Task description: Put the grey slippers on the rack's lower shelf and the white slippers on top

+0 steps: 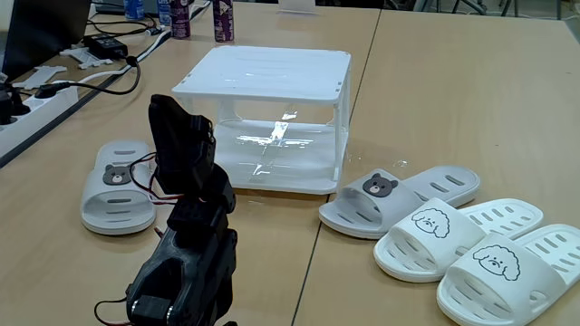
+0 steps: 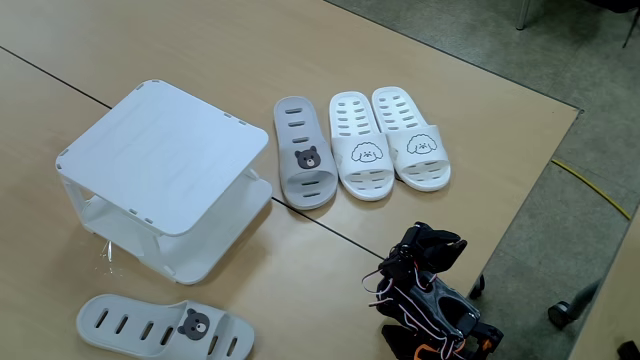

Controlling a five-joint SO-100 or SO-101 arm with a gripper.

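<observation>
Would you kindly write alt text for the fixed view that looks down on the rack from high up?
A white two-tier rack stands empty on a wooden table. One grey slipper and two white slippers lie beside it, another grey slipper in front, the black robot arm nearby.

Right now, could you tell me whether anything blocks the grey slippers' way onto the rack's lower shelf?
Nothing visible does. The lower shelf is bare and its front is open. One of the grey slippers lies on the table beside the rack, next to the white slippers; the other lies alone on the rack's opposite side.
</observation>
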